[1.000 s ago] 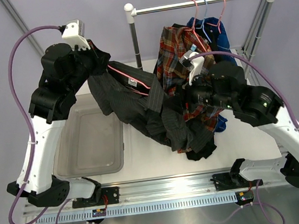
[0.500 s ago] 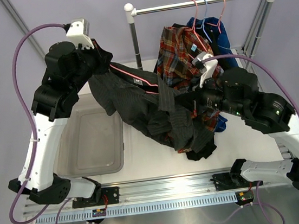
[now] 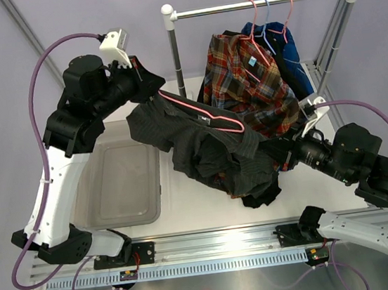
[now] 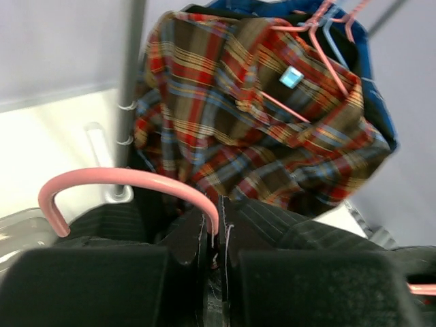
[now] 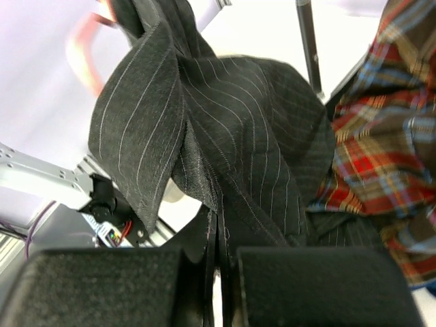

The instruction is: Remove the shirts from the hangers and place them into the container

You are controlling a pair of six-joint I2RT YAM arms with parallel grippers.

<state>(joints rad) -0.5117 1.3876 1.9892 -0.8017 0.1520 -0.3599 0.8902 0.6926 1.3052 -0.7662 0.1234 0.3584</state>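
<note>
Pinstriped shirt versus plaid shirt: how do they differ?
The pinstriped shirt is charcoal; the plaid shirt red, brown and mustard. The pinstriped shirt is off the rail; the plaid shirt hangs from it. Fingers of the right gripper pinch the pinstriped shirt; nothing grips the plaid shirt. Neither is in the container.

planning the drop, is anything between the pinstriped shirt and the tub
Nothing visible lies between the pinstriped shirt and the tub just left of it. The catch: the shirt is not yet off the pink hanger, whose neck the left gripper pinches, while the right gripper pinches the fabric.
</note>
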